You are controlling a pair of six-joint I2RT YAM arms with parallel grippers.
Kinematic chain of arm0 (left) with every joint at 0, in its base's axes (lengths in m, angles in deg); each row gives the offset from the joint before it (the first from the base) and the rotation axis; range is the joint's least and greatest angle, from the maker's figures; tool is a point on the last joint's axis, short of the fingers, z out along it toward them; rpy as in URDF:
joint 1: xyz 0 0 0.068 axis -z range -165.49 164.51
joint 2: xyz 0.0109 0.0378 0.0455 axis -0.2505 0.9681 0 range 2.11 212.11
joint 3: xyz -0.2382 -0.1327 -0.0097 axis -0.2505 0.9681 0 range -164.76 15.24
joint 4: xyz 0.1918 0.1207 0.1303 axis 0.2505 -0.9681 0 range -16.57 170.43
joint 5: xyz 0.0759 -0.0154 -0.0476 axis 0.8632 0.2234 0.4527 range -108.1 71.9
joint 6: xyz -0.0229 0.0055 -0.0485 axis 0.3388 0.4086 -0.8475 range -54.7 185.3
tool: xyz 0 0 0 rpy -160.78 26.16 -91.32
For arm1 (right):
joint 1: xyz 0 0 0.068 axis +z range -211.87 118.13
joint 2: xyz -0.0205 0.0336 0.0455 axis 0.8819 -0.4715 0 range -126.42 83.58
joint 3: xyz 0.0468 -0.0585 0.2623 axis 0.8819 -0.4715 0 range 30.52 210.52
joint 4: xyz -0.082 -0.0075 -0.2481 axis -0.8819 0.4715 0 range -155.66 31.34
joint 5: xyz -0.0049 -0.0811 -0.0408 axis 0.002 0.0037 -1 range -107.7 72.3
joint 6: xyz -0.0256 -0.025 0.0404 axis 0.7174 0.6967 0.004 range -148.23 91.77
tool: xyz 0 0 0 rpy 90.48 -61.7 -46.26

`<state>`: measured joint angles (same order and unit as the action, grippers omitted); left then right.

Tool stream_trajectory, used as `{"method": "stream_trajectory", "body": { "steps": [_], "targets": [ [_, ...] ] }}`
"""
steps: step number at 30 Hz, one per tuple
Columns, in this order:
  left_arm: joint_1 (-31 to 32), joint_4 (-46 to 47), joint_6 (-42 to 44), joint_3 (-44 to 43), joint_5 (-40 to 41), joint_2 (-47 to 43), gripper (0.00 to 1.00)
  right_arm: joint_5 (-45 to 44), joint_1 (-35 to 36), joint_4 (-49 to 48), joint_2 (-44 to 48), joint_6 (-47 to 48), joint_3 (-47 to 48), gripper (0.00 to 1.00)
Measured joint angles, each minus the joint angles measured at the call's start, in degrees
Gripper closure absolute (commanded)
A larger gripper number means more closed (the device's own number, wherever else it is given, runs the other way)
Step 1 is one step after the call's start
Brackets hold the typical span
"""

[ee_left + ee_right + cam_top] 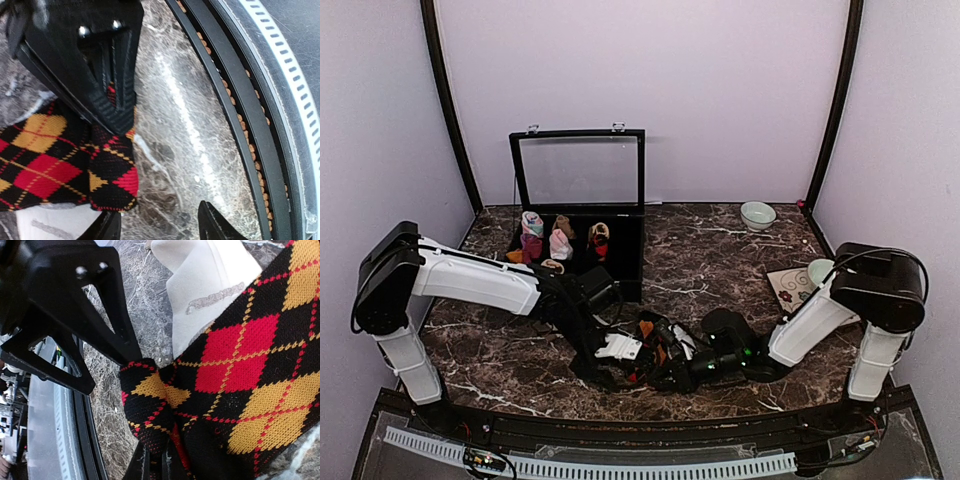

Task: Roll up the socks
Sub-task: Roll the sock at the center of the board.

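- Right wrist view showed the argyle sock lying flat on the desk, with one narrow end gathered into a fold.
- The cream sock lay against it, touching. How far the two overlapped could not be determined.
- The right gripper had its jaws closed on the gathered end, with fabric pinched between them.
- Left wrist view showed the left gripper at a hem corner of the same sock. Its jaws stood partly apart, the upper one touching the corner, and no grip had been made.
- Top external view placed both socks near the front edge of the desk, between the two arms. The argyle sock's far end was close to the open case holding the rolled bundles.
- Assessment: the step in hand appeared to be securing the argyle sock before rolling. No roll had been started.
- Recommendation: the left jaws should take the full hem and every layer of it, not the corner alone.
- Recommendation: the right jaws should hold light tension so that the fabric lies flat.
- Recommendation: turns should run tight and square to the sock's length, with the cream sock kept out of them.
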<state>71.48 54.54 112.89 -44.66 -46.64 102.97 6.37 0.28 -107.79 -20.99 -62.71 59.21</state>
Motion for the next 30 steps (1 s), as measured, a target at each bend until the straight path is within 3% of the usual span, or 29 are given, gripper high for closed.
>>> {"method": "stream_trajectory", "body": {
  "steps": [18, 30],
  "targets": [
    [3.37, 5.64, 2.84, 0.37, 5.27, -1.33, 0.57, 9.55, -4.33, -2.71, -3.54, -4.85, 0.72, 1.0],
    [3.69, 3.89, 3.19, -3.91, 16.9, -2.71, 0.49, 10.47, -4.79, -1.68, -3.58, -4.79, 1.2, 1.0]
  ]
}}
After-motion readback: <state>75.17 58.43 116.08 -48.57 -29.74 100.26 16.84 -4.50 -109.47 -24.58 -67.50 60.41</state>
